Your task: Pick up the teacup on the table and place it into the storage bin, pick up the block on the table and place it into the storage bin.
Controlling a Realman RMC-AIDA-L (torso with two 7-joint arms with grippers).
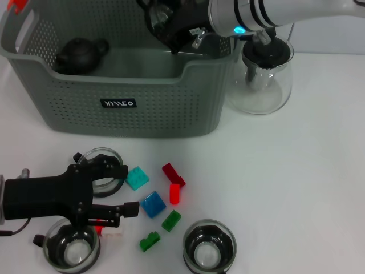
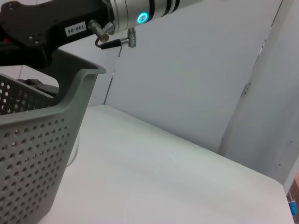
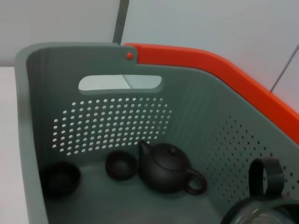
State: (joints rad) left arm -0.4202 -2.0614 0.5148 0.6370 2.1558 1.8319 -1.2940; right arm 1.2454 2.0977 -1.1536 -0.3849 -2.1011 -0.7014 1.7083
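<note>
The grey perforated storage bin (image 1: 131,108) fills the upper left of the head view, upright, with an orange handle clip at its top left corner. Glass teacups (image 1: 209,247) stand along the bottom edge. Small coloured blocks (image 1: 153,204) lie scattered at lower centre.

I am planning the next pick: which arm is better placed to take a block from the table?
The left. The left gripper hovers low by the blocks, next to the teal and blue ones. The right gripper is up over the storage bin.
</note>
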